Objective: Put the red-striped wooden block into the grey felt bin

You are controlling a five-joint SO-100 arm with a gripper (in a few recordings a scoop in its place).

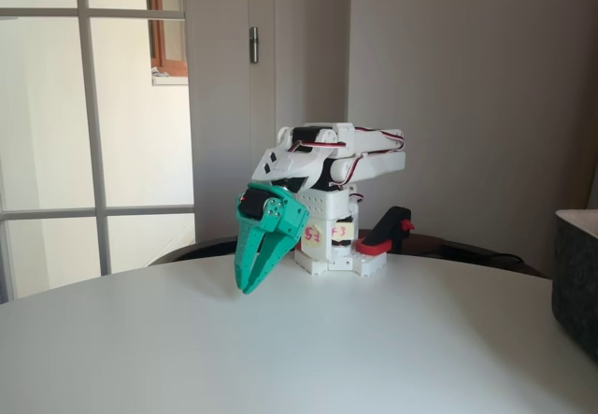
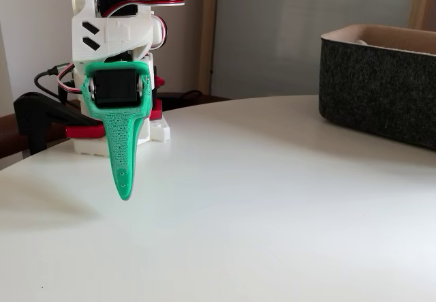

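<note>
Overhead, tool (image 1: 248, 288) nearly closed, empty, above table (image 1: 280, 358).

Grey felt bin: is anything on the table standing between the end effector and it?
Nothing visible does. In both fixed views the white table lies bare between the green end effector and the grey felt bin. The end effector looks shut and holds nothing.

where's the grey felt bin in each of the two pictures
A fixed view: the grey felt bin sits at the right edge, cut off by the frame, on the white table.
Another fixed view: the bin is at the upper right, its pale rim visible, also cut off at the right.
Shared landmark: the green gripper, pointing down at the table, left of the bin in both fixed views.
</note>
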